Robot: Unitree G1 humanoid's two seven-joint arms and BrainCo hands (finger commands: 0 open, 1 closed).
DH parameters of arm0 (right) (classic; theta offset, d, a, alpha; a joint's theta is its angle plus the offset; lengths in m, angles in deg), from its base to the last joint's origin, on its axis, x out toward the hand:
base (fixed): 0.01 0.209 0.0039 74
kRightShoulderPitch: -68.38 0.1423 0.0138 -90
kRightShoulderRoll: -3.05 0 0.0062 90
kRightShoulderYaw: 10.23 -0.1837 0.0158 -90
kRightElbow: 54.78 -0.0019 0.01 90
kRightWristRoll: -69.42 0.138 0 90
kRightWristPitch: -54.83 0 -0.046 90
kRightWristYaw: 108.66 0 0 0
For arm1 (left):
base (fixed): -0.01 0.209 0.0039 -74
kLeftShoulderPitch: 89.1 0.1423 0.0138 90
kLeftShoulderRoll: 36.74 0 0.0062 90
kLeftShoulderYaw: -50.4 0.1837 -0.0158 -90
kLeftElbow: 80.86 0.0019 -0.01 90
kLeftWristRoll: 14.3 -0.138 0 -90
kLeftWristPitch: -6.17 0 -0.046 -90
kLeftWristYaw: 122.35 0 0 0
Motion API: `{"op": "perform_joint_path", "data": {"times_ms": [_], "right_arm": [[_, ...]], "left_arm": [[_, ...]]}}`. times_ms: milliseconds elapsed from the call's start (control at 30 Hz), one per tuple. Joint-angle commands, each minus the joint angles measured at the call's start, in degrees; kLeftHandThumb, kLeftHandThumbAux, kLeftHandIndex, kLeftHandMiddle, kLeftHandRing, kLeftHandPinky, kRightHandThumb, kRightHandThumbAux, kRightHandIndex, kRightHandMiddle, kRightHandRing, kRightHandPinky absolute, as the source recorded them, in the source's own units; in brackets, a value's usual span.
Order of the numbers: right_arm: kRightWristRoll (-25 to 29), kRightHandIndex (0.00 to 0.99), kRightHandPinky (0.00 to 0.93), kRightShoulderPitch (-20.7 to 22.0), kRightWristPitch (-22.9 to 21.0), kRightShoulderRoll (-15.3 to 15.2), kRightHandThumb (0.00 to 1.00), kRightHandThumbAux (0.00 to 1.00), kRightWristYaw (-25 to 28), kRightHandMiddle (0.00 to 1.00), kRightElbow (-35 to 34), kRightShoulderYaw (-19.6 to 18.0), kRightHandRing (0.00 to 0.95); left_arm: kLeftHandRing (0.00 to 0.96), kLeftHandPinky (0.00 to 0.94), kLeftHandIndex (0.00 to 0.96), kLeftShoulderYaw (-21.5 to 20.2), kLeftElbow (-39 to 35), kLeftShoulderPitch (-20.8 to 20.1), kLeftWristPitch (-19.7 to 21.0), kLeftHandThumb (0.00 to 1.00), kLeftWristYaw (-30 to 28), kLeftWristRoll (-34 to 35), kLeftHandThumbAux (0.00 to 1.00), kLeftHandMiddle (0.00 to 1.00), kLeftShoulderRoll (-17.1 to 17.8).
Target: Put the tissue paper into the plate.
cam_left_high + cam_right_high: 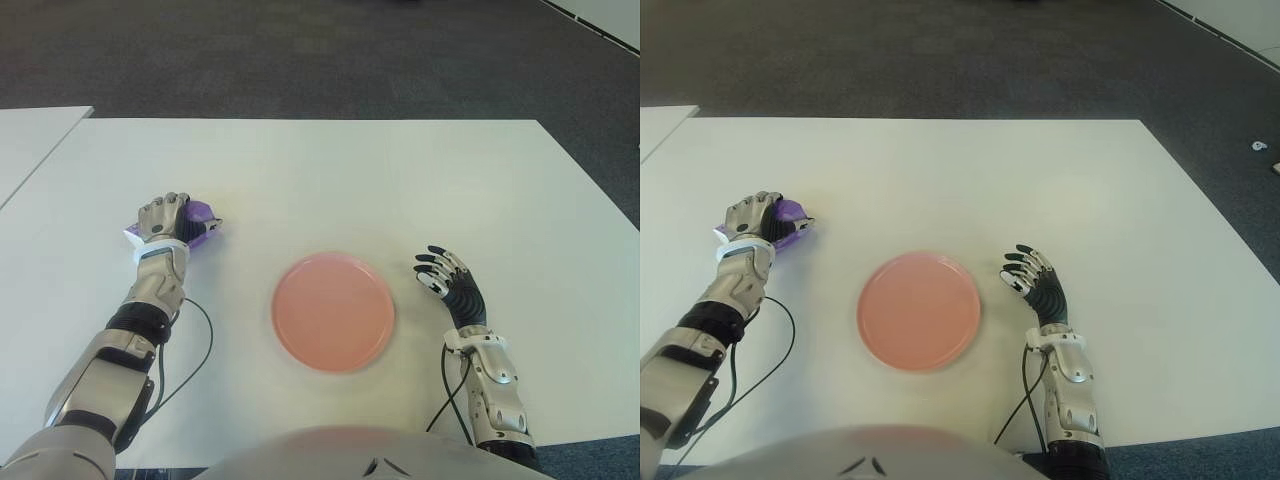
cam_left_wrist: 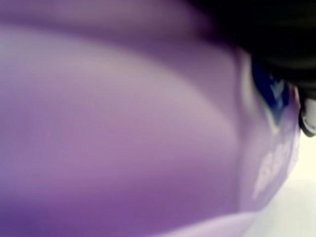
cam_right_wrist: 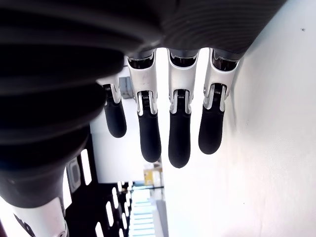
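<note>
Left hand (image 1: 165, 222) clasps the purple tissue pack (image 1: 200, 222), its long axis hidden, at the plate's (image 1: 333, 311) ten o'clock; right hand (image 1: 448, 282) lies spread.

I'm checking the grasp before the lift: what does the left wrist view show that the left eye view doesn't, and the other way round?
Only the left wrist view: the purple tissue pack from very close, filling the picture, with blue print near one end and a strip of white table beside it.

Only the left eye view: the left hand curled over the pack to the left of the pink plate, which holds nothing, and the right hand open to the plate's right.

Both: the purple pack and the white table.
</note>
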Motion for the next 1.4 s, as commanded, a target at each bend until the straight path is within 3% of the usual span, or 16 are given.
{"op": "perform_joint_path", "data": {"times_ms": [33, 433, 700, 933, 1000, 1067, 1133, 1267, 1400], "right_arm": [[0.84, 0.221, 0.403, -2.79, -5.44, 0.26, 0.332, 0.730, 0.07, 0.364, 4.83, -0.51, 0.396], [0.80, 0.218, 0.410, -2.96, -5.21, -0.02, 0.353, 0.729, -0.01, 0.362, 4.68, -0.81, 0.398], [0.34, 0.213, 0.409, -2.59, -4.72, -0.10, 0.341, 0.728, -0.37, 0.360, 5.30, -0.82, 0.399], [0.79, 0.218, 0.419, -2.72, -6.72, -0.44, 0.354, 0.720, -0.24, 0.365, 3.73, -0.75, 0.403], [1.00, 0.216, 0.413, -2.63, -7.01, -0.54, 0.352, 0.708, -0.06, 0.366, 3.66, -0.78, 0.403], [0.96, 0.215, 0.412, -2.64, -7.02, -0.57, 0.349, 0.702, -0.09, 0.365, 3.58, -0.77, 0.402], [0.95, 0.215, 0.411, -2.36, -6.89, -0.55, 0.347, 0.697, -0.19, 0.364, 3.86, -0.89, 0.401], [0.39, 0.222, 0.415, -2.21, -6.16, -0.15, 0.351, 0.703, -1.32, 0.364, 4.01, -1.17, 0.401], [0.33, 0.231, 0.427, -2.08, -6.09, 0.11, 0.374, 0.716, -1.91, 0.372, 3.85, -1.44, 0.409]], "left_arm": [[0.753, 0.824, 0.314, 3.19, 8.04, 6.11, -3.93, 0.434, -9.96, 3.89, 0.370, 0.729, -3.50], [0.816, 0.869, 0.378, 4.47, 10.14, 6.07, -7.29, 0.543, -14.64, 3.87, 0.455, 0.796, -3.09], [0.827, 0.870, 0.363, 3.68, 10.61, 6.14, -7.24, 0.585, -13.05, 4.15, 0.476, 0.806, -3.53], [0.831, 0.870, 0.338, 3.45, 8.63, 7.11, -4.05, 0.644, -8.89, 3.93, 0.501, 0.809, -3.69], [0.836, 0.865, 0.388, 3.74, 11.29, 6.04, -3.93, 0.690, -7.06, 3.32, 0.613, 0.808, -3.96], [0.828, 0.850, 0.407, 3.91, 13.69, 5.05, -4.30, 0.709, -6.07, 3.02, 0.650, 0.791, -4.08], [0.817, 0.837, 0.422, 3.99, 12.67, 5.27, -2.17, 0.726, -5.07, 2.77, 0.674, 0.777, -4.86], [0.808, 0.825, 0.439, 1.15, 15.52, 4.49, 2.19, 0.745, 2.44, 4.74, 0.687, 0.788, -8.87], [0.812, 0.776, 0.444, -1.04, 17.17, 3.99, 3.46, 0.755, 8.74, 6.15, 0.692, 0.798, -11.13]]}}
